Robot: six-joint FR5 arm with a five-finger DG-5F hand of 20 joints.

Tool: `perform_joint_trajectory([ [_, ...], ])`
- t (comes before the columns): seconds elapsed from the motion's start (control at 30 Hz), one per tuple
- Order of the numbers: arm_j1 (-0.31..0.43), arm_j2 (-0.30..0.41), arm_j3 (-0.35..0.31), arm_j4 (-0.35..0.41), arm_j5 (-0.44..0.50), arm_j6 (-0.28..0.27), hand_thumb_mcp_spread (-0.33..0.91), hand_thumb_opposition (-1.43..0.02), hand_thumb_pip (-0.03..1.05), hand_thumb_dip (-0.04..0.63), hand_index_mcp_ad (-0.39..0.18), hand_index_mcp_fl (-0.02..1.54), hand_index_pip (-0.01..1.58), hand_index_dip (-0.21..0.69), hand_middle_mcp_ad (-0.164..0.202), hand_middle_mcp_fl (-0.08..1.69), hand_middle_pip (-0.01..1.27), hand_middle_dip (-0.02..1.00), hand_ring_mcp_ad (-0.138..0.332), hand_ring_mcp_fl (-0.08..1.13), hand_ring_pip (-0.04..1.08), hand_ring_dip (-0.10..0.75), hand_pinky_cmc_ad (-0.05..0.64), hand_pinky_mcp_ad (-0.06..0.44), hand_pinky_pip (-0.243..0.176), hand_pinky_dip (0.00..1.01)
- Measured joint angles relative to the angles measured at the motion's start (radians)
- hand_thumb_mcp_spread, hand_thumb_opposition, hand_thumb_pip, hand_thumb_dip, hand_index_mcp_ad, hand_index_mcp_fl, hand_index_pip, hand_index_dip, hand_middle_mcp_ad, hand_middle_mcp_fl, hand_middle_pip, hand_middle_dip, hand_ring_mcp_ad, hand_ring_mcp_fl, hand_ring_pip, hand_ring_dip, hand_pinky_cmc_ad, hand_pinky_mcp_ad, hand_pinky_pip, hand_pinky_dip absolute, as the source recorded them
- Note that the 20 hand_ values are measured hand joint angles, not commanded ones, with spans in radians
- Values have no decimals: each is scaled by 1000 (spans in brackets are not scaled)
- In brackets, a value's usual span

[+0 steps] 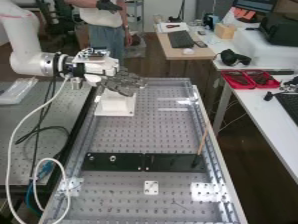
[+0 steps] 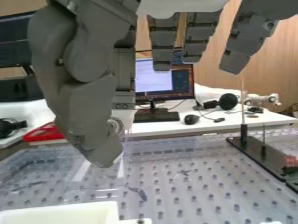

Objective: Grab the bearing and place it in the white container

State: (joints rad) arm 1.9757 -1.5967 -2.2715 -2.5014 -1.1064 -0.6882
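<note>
Hand (image 1: 122,82): dark grey
Bearing (image 2: 116,126), at the hand: silvery
Container (image 1: 116,108), below the hand: white
Perforated bench top (image 1: 126,135), beneath the hand: grey, dark dots in rows

A white robot arm (image 1: 24,47) is extending in from the left, and its dark grey robot hand (image 1: 123,83) is hanging over the far end of the white container (image 1: 115,106). The container is standing on the perforated surface (image 1: 133,134), towards its far left. Nearer, two dark plates (image 1: 174,162) are lying end to end across the surface, and a thin brown rod (image 1: 202,141) is leaning above the right one. A small white plate (image 1: 151,188) is lying nearer still. On the left, a white cable (image 1: 14,145) is looping downward. On the right-hand desk (image 1: 256,104), a red tray (image 1: 234,78) is sitting near black headphones (image 1: 234,58).
</note>
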Motion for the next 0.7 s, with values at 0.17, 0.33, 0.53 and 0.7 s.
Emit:
perform_joint_trajectory([
  [0.17,110,5,-10,-12,109,25,510,-969,506,344,-134,326,1407,211,82,73,138,190,117,0,101,80,358,281,-45,183],
  [0.33,208,-1,-15,-22,205,59,510,-969,506,344,-134,326,1407,211,82,73,138,190,117,0,101,80,358,281,-45,183],
  [0.53,317,-33,-15,-36,317,116,510,-969,506,344,-134,326,1407,211,73,115,138,190,113,0,101,80,358,281,-45,183],
  [0.7,319,-71,-16,-42,365,152,510,-969,506,344,-134,326,1407,211,80,119,138,190,113,0,101,80,356,281,-42,183],
])
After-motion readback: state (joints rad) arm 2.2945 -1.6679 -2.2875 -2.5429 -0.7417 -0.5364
